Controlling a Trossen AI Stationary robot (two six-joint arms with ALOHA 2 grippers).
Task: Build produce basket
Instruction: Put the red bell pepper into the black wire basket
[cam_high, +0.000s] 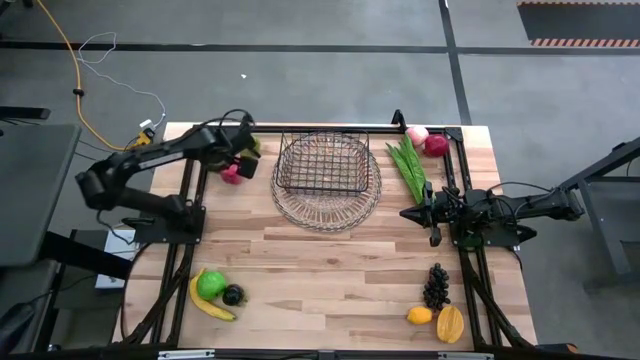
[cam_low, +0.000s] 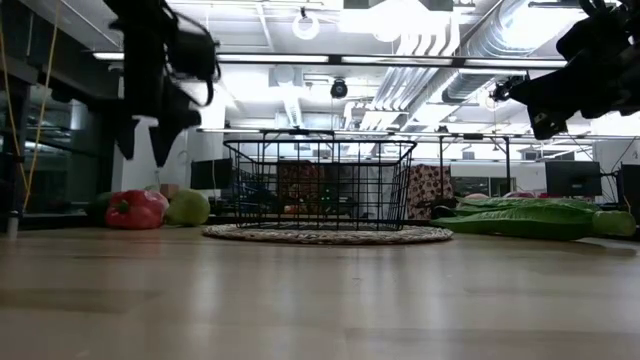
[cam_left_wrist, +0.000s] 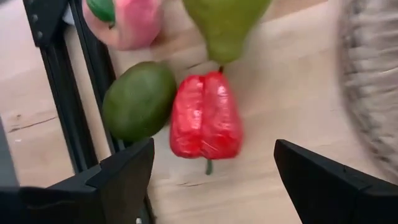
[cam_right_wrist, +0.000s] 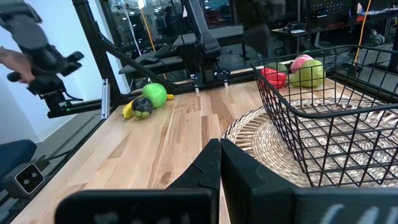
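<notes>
Left hand (cam_high: 243, 152): jaws spread wide and gripping nothing, hovering over a cluster of produce at the table's far-left side, just left of the basket.
Left wrist view only: one red bell pepper (cam_left_wrist: 205, 116) lying between the open fingers (cam_left_wrist: 121, 171), one dark green mango (cam_left_wrist: 138, 99) touching its side, one green pear (cam_left_wrist: 225, 23) opposite its stem end, one pink peach (cam_left_wrist: 124, 22) beyond; from above the arm hides most of this cluster.
Near-left group: one yellow banana (cam_high: 212, 303), one green apple (cam_high: 210, 284), one dark plum (cam_high: 233, 295), huddled together near the table (cam_high: 320, 270) front edge.
Basket (cam_high: 323, 162): one dark wire rectangle sitting on one round woven tray (cam_high: 328, 207), far centre of the table; the low view shows it standing upright with nothing visible inside.
Far-right group: one green leafy bunch (cam_high: 408, 167), one pink peach (cam_high: 417, 134), one red apple (cam_high: 436, 145), right of the basket.
Near-right group: one bunch of dark grapes (cam_high: 436, 286), one lemon (cam_high: 420, 315), one orange-yellow mango (cam_high: 450, 324).
Right hand (cam_high: 407, 213): fingers pressed shut on nothing, waiting beside the tray's right rim.
</notes>
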